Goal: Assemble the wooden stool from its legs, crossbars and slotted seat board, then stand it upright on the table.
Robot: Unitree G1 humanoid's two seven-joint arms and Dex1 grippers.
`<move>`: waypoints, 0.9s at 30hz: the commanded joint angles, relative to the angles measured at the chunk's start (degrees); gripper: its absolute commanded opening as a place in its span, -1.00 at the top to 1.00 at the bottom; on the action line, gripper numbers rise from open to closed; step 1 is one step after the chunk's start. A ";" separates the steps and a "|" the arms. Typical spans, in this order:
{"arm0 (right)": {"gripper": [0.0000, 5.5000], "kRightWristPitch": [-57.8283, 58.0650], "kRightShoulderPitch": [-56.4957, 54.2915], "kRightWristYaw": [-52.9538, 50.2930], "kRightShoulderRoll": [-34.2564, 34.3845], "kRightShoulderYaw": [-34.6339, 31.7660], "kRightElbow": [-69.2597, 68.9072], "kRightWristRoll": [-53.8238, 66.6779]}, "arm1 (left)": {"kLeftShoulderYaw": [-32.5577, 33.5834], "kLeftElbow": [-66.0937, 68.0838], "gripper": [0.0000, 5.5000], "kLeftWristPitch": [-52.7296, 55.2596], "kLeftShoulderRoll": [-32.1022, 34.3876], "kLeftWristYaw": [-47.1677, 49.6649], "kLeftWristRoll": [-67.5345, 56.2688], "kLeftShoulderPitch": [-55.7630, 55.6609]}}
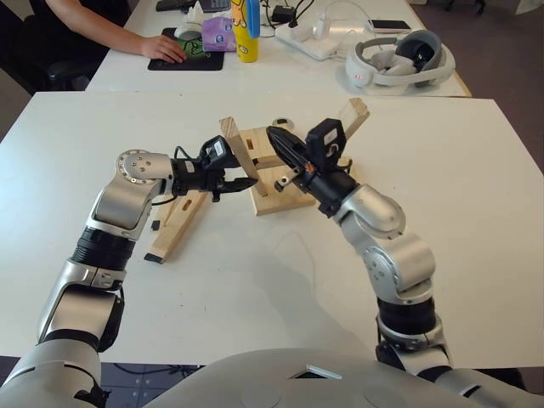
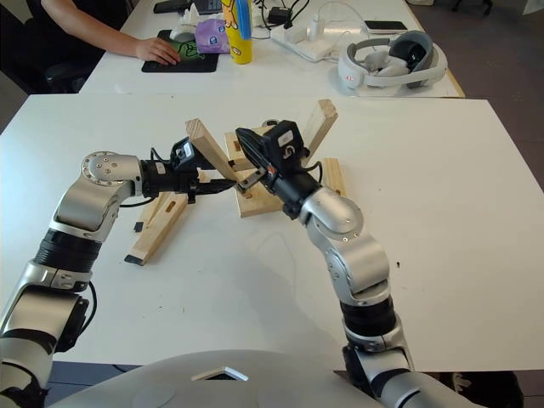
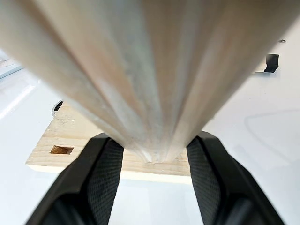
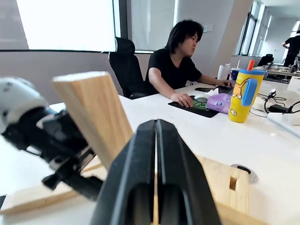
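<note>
Left eye view, as I watch: the seat board (image 1: 285, 197) lies flat on the white table (image 1: 476, 212) at mid-frame. The left gripper (image 1: 245, 181) comes in from the left and is clamped on a tilted leg (image 1: 238, 149). That leg's lower end meets the board's left edge and its top leans up and to the left. The right gripper (image 1: 274, 133) hangs over the board just right of that leg, fingers pressed together. A far leg (image 1: 355, 115) slants toward the upper right behind it. A loose leg (image 1: 177, 225) lies flat on the table, left of centre.

Right eye view: the same grouping sits slightly left of centre.

Left wrist view: the tilted leg runs down from the top and is squeezed between two black pads (image 3: 105, 173) at the bottom. The board and one slot (image 3: 61, 149) show at lower left.

Right wrist view: the right gripper's fingers run up the lower middle, closed to a thin seam. The tilted leg stands at left and the board lies at lower right.
</note>
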 commanded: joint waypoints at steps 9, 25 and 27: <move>1.00 -5.18 0.56 -8.56 1.96 11.25 21.40 -16.41 | -4.46 6.93 0.25 0.27 0.76 -3.88 4.29 -3.05; 1.00 7.98 -2.01 -3.86 2.20 23.52 32.03 -28.24 | -8.59 17.59 0.25 -7.30 -1.67 -4.28 7.73 -5.03; 1.00 8.59 -1.74 -3.09 1.90 23.60 31.80 -27.96 | -8.74 18.30 0.25 -7.82 -2.14 -3.77 7.92 -4.95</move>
